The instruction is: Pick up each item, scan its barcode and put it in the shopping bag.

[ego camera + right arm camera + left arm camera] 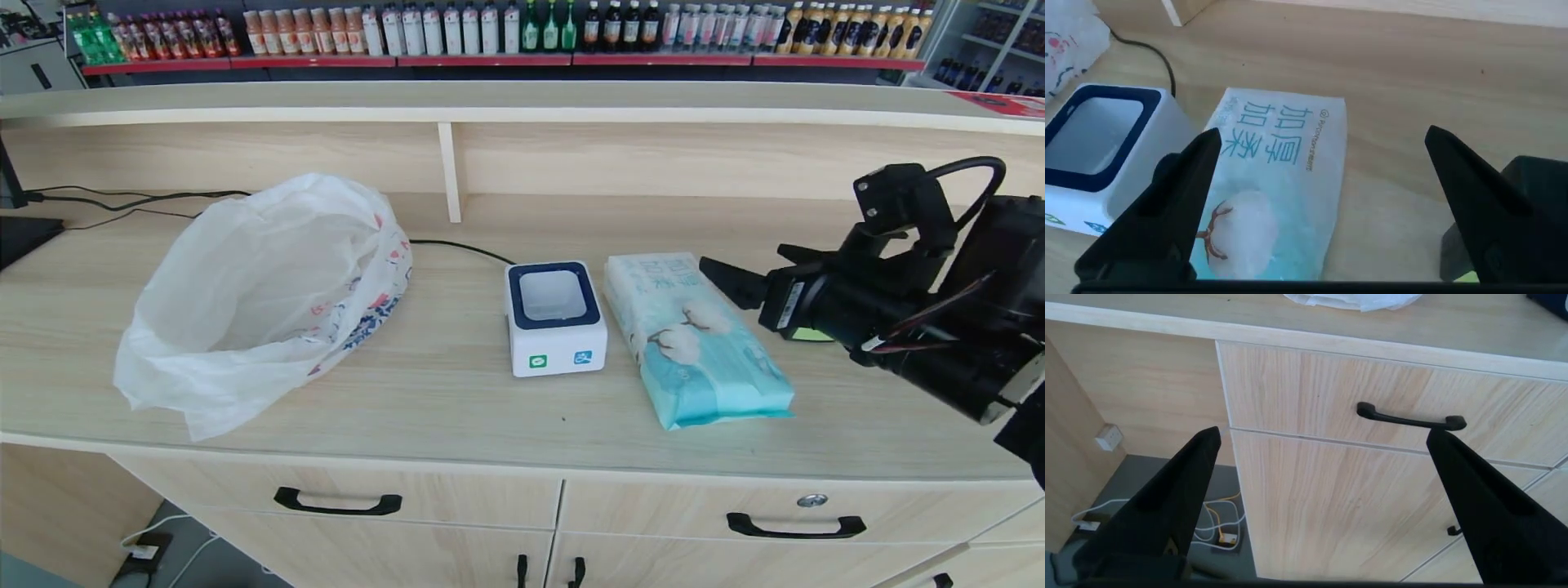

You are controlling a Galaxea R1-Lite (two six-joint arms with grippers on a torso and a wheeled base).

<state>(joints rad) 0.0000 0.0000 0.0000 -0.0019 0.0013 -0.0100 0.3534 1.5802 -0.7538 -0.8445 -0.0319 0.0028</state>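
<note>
On the pale wooden counter (457,392), the white plastic shopping bag (261,302) lay on the left with its mouth gaping toward the near edge, slumped and crumpled, red and blue print showing on its right side. To its right, apart from it, stood the small white scanner (555,318) with a dark blue frame around its top window, and a black cable (465,245) ran from behind it toward the bag. Just right of the scanner lay the pack of tissues (694,335), a teal and white soft pack lying flat, its long side running from far to near and angled slightly to the right at the near end. The right gripper (747,261) hung above the counter at the far right, just beside the far end of the pack, with its two black fingers spread wide and nothing between them; its own wrist view looked down past them onto the pack (1282,188) and the scanner (1094,155). The left gripper (1323,433) sat low in front of the cabinet, fingers likewise spread wide and holding nothing, facing a drawer front with a black handle (1410,418). Beyond the counter, rows of bottles (522,28) lined a red-edged shelf.
</note>
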